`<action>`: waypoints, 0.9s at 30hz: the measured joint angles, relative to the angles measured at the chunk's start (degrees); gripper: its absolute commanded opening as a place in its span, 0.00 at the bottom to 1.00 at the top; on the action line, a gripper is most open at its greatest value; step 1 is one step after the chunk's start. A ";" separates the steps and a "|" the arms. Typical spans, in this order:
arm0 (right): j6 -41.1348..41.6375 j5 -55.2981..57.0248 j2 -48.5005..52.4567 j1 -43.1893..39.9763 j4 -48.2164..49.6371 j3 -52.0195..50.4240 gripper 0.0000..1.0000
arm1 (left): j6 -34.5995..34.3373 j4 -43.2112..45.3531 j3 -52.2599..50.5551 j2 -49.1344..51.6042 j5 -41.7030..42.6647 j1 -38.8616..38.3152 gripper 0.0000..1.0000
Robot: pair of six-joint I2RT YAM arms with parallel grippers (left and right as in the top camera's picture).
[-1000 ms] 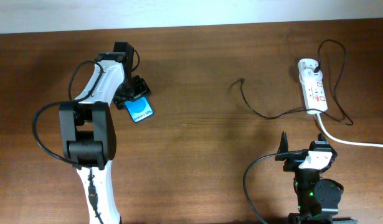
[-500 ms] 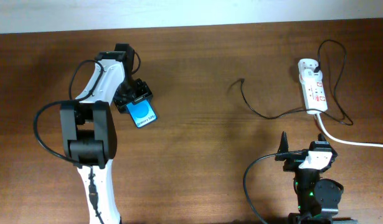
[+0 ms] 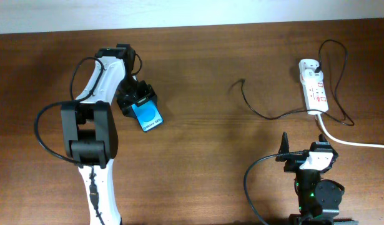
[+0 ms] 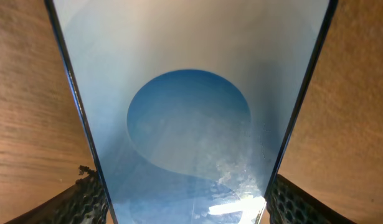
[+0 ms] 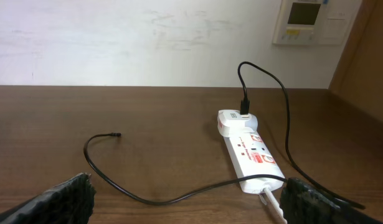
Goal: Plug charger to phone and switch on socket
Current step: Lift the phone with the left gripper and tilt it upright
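Overhead, the brown desk (image 3: 198, 144) has lots of bare wood in the middle. At its left, the left end effector (image 3: 137, 100) pinches the phone (image 3: 148, 117) by its two long edges. The phone is slanted, its free end with the white lettering pointing down and right, toward the middle. Well apart, near the right edge, the white power strip (image 3: 313, 87) lies long side near to far. The thin black charger (image 3: 266, 114) curls from it, its plug tip (image 3: 241, 80) on bare wood between phone and strip. The right end effector (image 5: 191, 205) is spread wide, holding nothing.
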 measured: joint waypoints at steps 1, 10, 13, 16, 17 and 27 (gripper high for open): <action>0.00 -0.02 0.00 0.00 0.00 0.00 0.99 | 0.33 -0.35 0.00 0.00 0.55 0.00 0.69; -0.04 -0.02 0.00 0.00 0.00 0.00 0.99 | 3.87 -11.23 5.90 0.74 4.50 0.00 0.68; -0.02 -0.02 0.00 0.00 0.00 0.00 0.99 | 4.72 -15.56 9.62 0.76 4.79 0.00 0.68; -0.02 0.00 0.00 0.00 0.02 0.00 0.98 | 6.08 -20.11 13.07 0.74 4.98 -0.07 0.68; -0.02 -0.02 0.00 0.00 0.02 0.00 0.99 | 6.71 -21.59 13.66 0.76 5.31 -0.24 0.68; 0.02 -0.02 0.00 0.00 0.02 0.00 0.98 | 10.86 -22.05 14.25 0.76 20.17 -5.95 0.69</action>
